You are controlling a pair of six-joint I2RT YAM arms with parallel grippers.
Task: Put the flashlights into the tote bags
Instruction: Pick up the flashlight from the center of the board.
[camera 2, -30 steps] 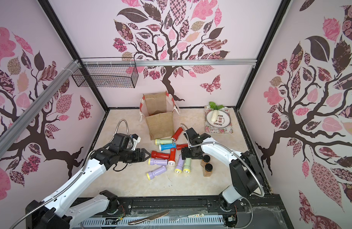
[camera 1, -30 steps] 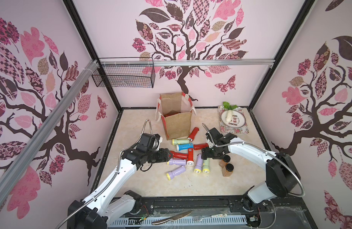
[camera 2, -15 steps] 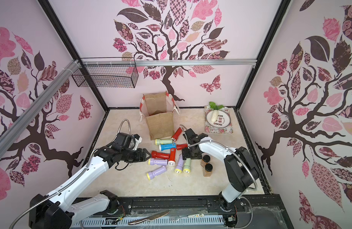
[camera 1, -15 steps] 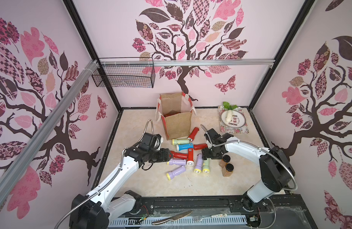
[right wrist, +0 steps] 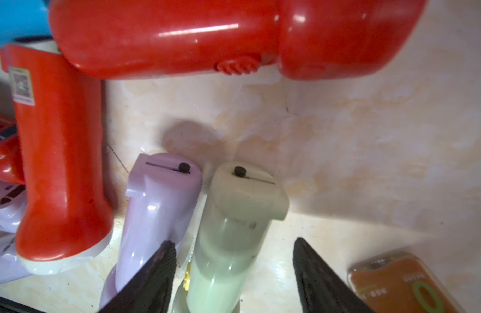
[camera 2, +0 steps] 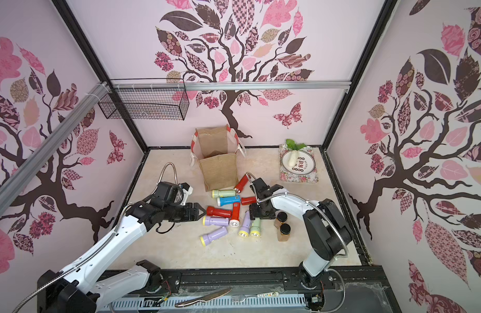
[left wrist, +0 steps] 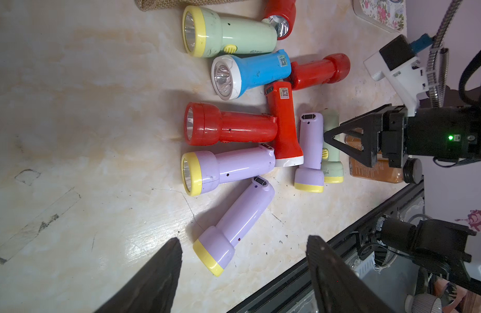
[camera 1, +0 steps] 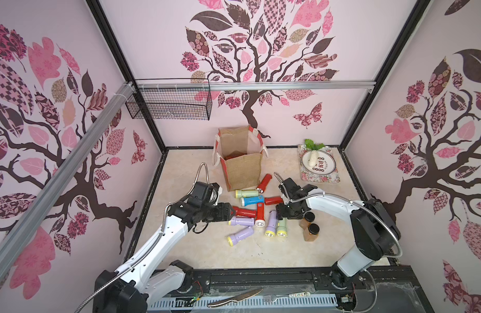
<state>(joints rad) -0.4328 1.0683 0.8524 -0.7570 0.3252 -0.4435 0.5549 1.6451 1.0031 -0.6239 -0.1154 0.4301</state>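
Right gripper point(right wrist: 232, 244): standing part open astride the pale green flashlight point(right wrist: 234, 214), clamping nothing yet. Aiming to be squeezing mid-barrel, square, before lifting straight. Minding the lilac flashlight point(right wrist: 158, 200) lying just outside one jaw and the amber jar point(right wrist: 407, 284) near the other. Noting the burlap tote bag point(camera 1: 242, 170) standing well beyond the red flashlight point(right wrist: 179, 40) ahead of the fingertips point(right wrist: 163, 260).

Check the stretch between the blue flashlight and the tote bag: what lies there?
A pale green flashlight with a yellow head ring lies between the blue flashlight and the tote bag. Both top views and the left wrist view show it.
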